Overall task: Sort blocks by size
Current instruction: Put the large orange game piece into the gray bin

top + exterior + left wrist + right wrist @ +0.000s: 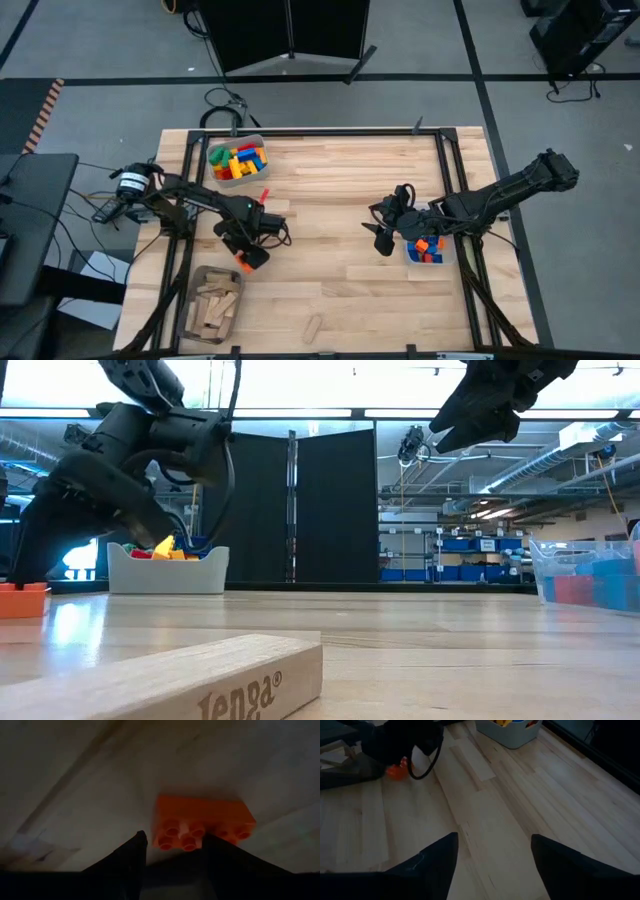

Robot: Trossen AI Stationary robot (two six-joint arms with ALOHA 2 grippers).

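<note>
The fingers of the left gripper stand apart on either side of an orange studded block, low over the table near its left side; whether they actually press it I cannot tell. The right gripper hangs above bare wood just beside the clear bin of red and blue bricks, fingers spread and empty. More bricks fill the grey bin at the far edge, wooden pieces lie in a tray at the near left, and one wooden piece lies loose.
</note>
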